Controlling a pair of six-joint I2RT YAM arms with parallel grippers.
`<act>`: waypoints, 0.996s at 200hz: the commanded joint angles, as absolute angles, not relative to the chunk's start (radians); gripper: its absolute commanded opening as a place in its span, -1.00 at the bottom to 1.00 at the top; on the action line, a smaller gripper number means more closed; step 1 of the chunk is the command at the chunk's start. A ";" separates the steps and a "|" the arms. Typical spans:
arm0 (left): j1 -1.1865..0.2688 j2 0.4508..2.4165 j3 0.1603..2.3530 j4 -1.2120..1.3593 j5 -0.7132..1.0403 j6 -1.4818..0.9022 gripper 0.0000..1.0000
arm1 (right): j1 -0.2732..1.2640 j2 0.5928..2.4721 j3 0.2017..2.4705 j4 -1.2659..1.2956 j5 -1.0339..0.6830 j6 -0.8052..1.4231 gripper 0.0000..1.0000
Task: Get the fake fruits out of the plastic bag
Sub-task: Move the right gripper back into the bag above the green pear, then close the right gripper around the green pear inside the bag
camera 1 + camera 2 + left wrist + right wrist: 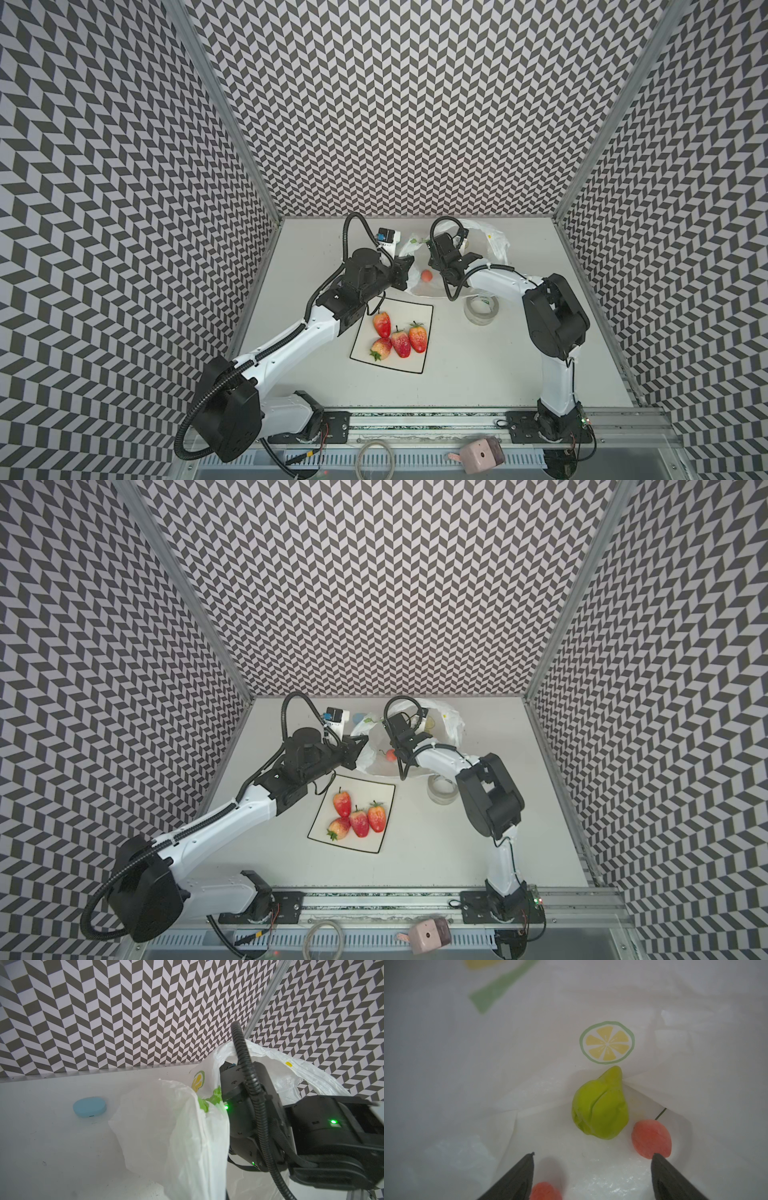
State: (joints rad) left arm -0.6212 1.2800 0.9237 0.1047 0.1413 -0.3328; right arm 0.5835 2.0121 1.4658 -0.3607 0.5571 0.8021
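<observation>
Nearest, four glossy red strawberries (395,338) lay clustered on a square black-rimmed plate (419,311) on the white bench (498,365), with a clear tape roll (480,309) to its right. Beyond, the left claw (409,262) was pinched shut on the rim of the crinkly translucent bag (496,245). The right claw (592,1155), spread wide and empty, was inside the bag, facing a knobbly green pear (600,1105) and two round pink fruits (651,1138).

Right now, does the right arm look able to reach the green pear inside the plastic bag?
Probably yes: the right gripper is inside the plastic bag, fingers open, and the pear lies just ahead with nothing between.
</observation>
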 commanded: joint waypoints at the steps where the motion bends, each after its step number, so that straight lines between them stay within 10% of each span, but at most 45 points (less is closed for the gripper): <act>1: -0.626 1.285 0.911 0.132 0.170 -0.314 -1.00 | 0.565 2.068 1.533 -0.307 0.562 0.770 0.88; 126: -0.640 1.284 0.902 0.104 0.194 -0.295 -1.00 | 0.515 2.272 1.690 -0.318 0.539 0.673 0.78; 199: -0.641 1.280 0.903 0.095 0.162 -0.302 -1.00 | 0.515 2.258 1.689 -0.290 0.514 0.617 0.31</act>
